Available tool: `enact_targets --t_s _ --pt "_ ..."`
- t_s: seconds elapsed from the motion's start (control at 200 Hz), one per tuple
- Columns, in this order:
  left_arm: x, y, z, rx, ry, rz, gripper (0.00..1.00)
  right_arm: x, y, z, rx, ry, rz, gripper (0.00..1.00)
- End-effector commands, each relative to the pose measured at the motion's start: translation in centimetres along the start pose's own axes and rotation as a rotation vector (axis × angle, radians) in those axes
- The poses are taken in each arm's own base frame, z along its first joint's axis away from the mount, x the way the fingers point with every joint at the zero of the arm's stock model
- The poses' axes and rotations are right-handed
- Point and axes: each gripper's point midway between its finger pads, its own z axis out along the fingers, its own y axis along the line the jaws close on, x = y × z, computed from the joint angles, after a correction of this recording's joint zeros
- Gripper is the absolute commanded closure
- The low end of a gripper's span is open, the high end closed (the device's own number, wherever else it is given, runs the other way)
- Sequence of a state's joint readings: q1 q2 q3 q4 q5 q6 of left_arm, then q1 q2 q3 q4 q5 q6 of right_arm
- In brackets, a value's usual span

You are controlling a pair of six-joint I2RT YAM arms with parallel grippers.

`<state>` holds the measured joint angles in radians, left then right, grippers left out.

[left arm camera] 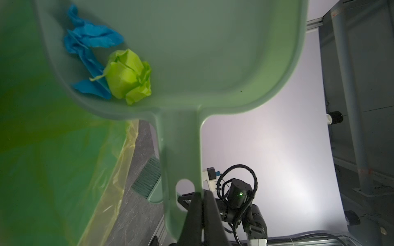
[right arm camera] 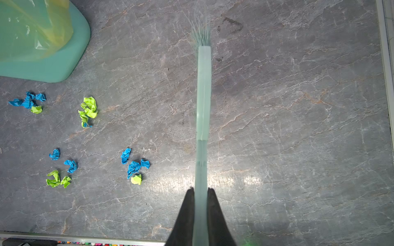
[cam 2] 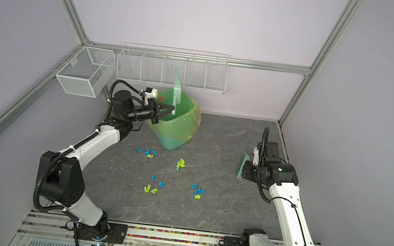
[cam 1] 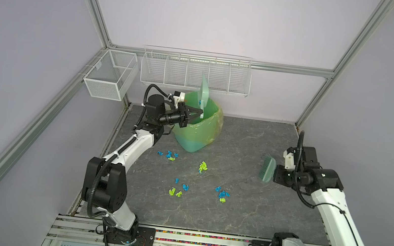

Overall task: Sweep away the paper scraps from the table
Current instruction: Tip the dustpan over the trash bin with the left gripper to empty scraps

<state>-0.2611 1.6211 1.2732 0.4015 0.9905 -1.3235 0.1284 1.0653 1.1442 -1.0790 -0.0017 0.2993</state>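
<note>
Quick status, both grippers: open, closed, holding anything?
Left gripper: closed, holding the dustpan by its handle.
Right gripper: closed, holding the brush by its handle.

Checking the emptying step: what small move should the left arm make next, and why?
Probably tip the dustpan further, lip down into the bin: a blue scrap and a green scrap sit lodged in its corner by the handle that the left gripper clamps.
</note>
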Motion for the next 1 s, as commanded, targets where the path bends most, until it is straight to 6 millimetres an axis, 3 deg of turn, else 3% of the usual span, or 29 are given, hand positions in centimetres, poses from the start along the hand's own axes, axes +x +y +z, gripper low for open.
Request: enact_targets --t_s 0.0,0.31,0.69,0.995 --pt "-0.5 -4.0 -0.7 0.173 -0.009 0.016 1.00 -0.6 0.4 -0.3 -0.023 -0.023 0.001 0.93" --pt "-0.9 -5.3 -1.4 0.337 -0.013 -0.058 1.00 -0.4 0.4 -0.8 -0.027 -0.027 0.007 0.93" --pt "-0.2 -4.2 -1.5 0.309 0.001 -0.068 1.00 -0.6 0.5 -1.6 -0.030 -0.037 0.007 0.93" --pt "0.5 -3.0 -1.3 0.175 0.024 -0.019 1.00 -0.6 0.5 -1.8 -0.027 -0.037 0.009 0.93"
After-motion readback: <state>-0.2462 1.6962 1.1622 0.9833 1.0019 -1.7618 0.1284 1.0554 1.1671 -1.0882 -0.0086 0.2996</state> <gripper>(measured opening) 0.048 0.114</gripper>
